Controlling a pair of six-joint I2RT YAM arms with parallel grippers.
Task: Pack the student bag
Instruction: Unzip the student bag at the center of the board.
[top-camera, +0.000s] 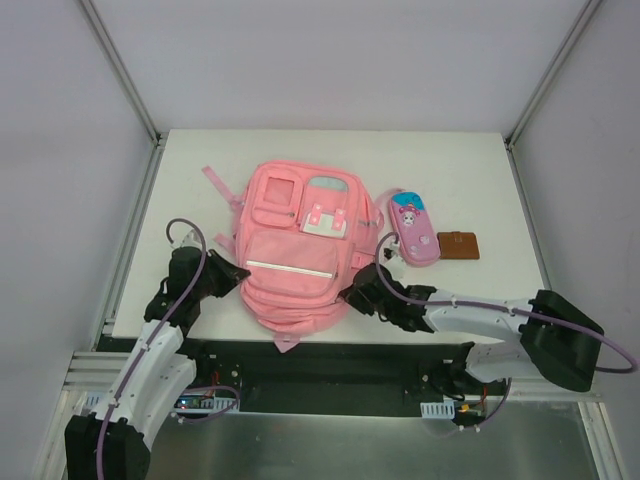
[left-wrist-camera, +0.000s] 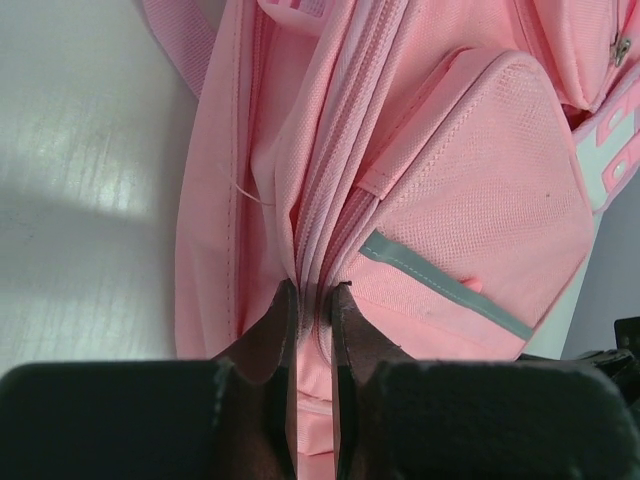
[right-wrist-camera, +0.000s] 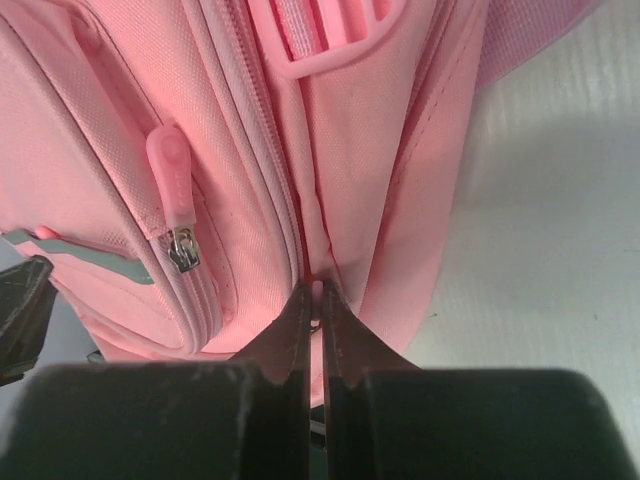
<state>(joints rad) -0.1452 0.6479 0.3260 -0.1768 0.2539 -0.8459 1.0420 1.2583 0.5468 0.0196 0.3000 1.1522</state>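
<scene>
The student bag lies flat, pockets up, in the middle of a white table boxed in by pale grey walls and slanting metal posts. The left gripper is pinched tight on a fold at the bag's left side, and the right gripper nips a zipper pull on its right side. A pencil case and a brown wallet sit just right of the bag

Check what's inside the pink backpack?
Interior is covered by fabric; no opening shows on the student bag. The pencil case and brown wallet lie outside it, on the table.
</scene>
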